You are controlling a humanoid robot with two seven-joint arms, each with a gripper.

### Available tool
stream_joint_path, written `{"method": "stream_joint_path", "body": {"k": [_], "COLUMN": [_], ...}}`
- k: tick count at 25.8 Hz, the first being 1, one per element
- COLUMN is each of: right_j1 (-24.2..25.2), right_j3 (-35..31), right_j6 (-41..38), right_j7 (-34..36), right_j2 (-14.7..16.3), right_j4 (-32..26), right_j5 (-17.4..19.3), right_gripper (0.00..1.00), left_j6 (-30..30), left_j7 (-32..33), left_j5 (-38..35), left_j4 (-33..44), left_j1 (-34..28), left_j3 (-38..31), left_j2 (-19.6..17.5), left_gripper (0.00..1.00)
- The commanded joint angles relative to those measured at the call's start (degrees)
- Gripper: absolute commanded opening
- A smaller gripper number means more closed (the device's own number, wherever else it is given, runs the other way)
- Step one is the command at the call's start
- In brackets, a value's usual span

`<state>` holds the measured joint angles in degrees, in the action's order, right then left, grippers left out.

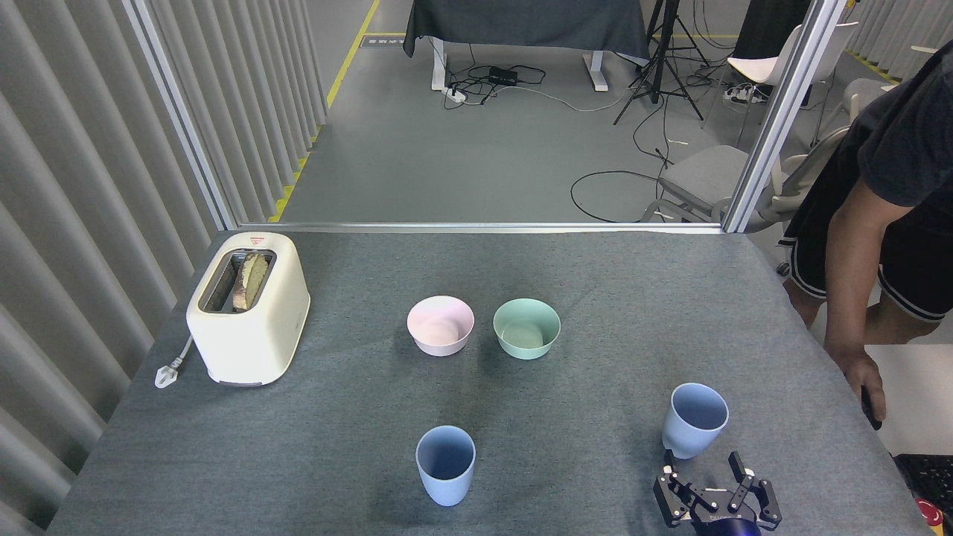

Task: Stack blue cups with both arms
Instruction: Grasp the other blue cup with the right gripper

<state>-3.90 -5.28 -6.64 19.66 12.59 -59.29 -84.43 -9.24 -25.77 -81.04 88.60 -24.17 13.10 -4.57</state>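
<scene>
Head view: right end effector (706,475) at the near right edge of the worktop (595,268), fingers spread wide, holding nothing. Right blue cup (695,419) upright just beyond it, slightly left, long axis vertical, mouth up. Other blue cup (445,464) upright, well apart to the left. Left end effector out of view. Right arm clearly nearer the right cup.
</scene>
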Motion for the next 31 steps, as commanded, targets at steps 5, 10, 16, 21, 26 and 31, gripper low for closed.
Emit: {"method": "stream_joint_path", "body": {"k": [5, 10, 16, 21, 26, 31], "right_j1": [-4.45, -4.89, -4.89, -5.77, -7.79, -8.67], "right_j3": [2.20, 2.20, 1.94, 1.85, 1.94, 2.11], "right_j6": [0.14, 0.14, 0.32, 0.49, 1.02, 1.11], "right_j7": [0.02, 0.02, 0.02, 0.02, 0.02, 0.02], "right_j2": [-0.02, 0.15, 0.59, 0.68, 0.50, 0.33], "right_j4": [3.30, 3.31, 3.31, 4.36, 6.65, 7.70], "right_j5": [0.06, 0.06, 0.23, 0.23, 0.14, -0.21], "right_gripper": [1.00, 1.00, 1.00, 1.00, 1.00, 1.00], "left_j6": [-0.16, -0.25, -0.25, -0.25, -0.25, -0.25], "left_j7": [-0.07, -0.07, -0.07, -0.07, -0.07, -0.07], "left_j5": [0.00, 0.00, 0.00, 0.00, 0.00, 0.00], "left_j4": [0.00, 0.00, 0.00, 0.00, 0.00, 0.00], "left_j1": [0.00, 0.00, 0.00, 0.00, 0.00, 0.00], "left_j3": [0.00, 0.00, 0.00, 0.00, 0.00, 0.00], "left_j2": [0.00, 0.00, 0.00, 0.00, 0.00, 0.00], "left_gripper": [1.00, 1.00, 1.00, 1.00, 1.00, 1.00]}}
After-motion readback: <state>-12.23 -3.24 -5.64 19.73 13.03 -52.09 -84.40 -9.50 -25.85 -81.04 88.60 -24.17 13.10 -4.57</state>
